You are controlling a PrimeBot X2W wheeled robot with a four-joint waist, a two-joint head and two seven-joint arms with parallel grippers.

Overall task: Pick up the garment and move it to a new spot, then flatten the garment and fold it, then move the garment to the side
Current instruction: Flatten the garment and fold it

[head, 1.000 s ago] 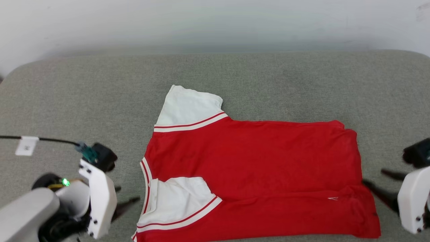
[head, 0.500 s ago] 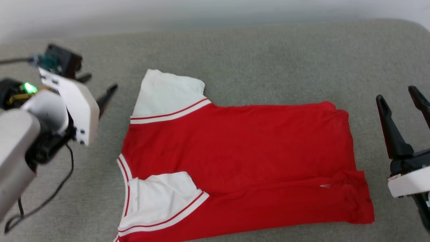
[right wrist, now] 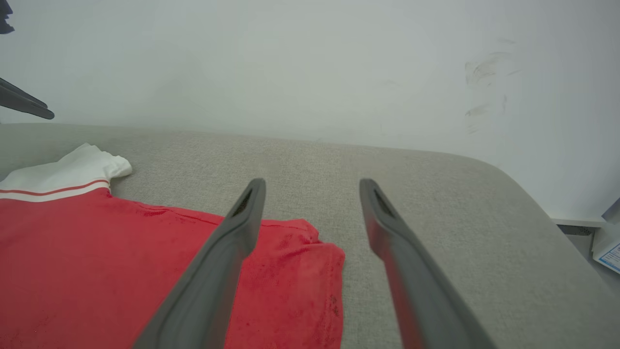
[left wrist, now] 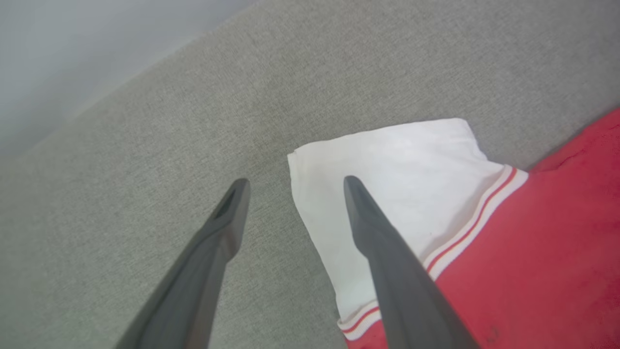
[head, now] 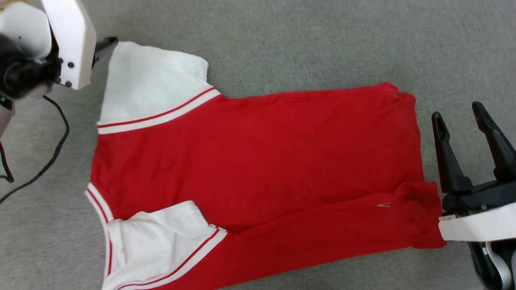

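Two pincers flank the garment [head: 258, 161], and both stand wide open with nothing between their fingers. The red jersey lies spread on the grey fabric-covered bench [head: 322, 40] across the middle of the head view, collar end toward the left of the frame and hem toward the right. Its upper sleeve [head: 149, 84], white with red-and-white striped trim, points to the upper left. The lower sleeve [head: 157, 237] is folded in over the red body at the lower left. Along the bottom edge a strip of red cloth is turned over onto the body and ends in a rumpled corner at the lower right.

In the left wrist view the left pincer [left wrist: 295, 185] hangs over the upper sleeve's outer corner. One dark finger is over bare bench and the other over the white cloth, but whether either touches I cannot tell. In the head view its white housing [head: 68, 40] sits in the upper left corner, and a black cable [head: 56, 149] trails down the left edge.

The right pincer [head: 458, 112] stands at the right edge of the head view, just beside the hem, fingers pointing up the frame. In the right wrist view one finger crosses in front of the hem corner and the other is over bare bench, with a pale wall [right wrist: 290, 63] behind.
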